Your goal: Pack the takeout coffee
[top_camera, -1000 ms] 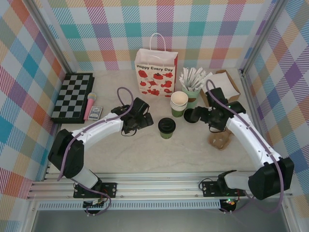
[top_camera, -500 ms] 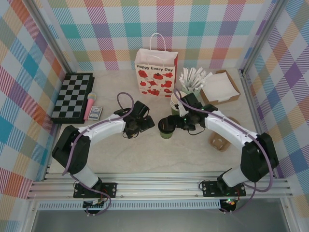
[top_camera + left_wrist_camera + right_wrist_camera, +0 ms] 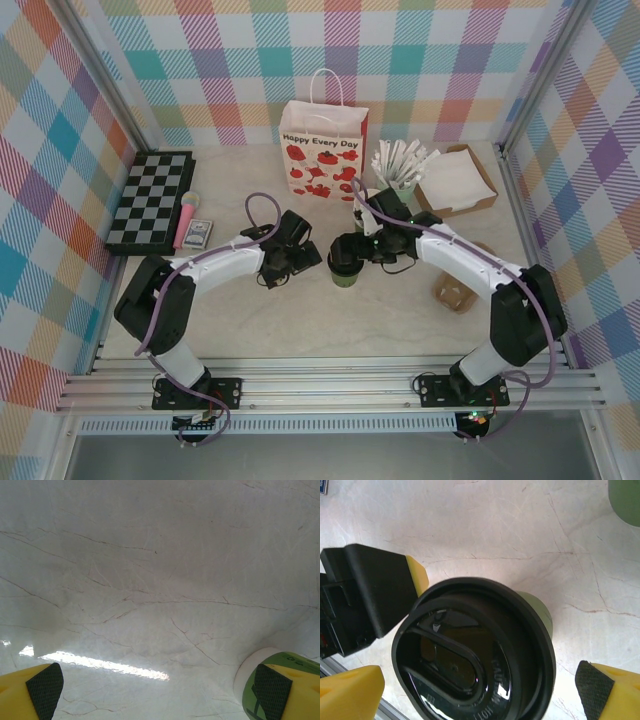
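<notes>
Checked walls are enclosing a pale marble tabletop (image 3: 300, 320). The coffee cup (image 3: 343, 274), dark green with a black lid (image 3: 470, 655), is standing upright near the middle of the tabletop, in front of a paper bag (image 3: 322, 150) by the far edge. The right pincer (image 3: 477, 692) is hanging over the lid, fingers spread wide to either side and gripping nothing. The left pincer (image 3: 159, 692) is gaping wide too, one finger sitting just beside the cup's wall.
</notes>
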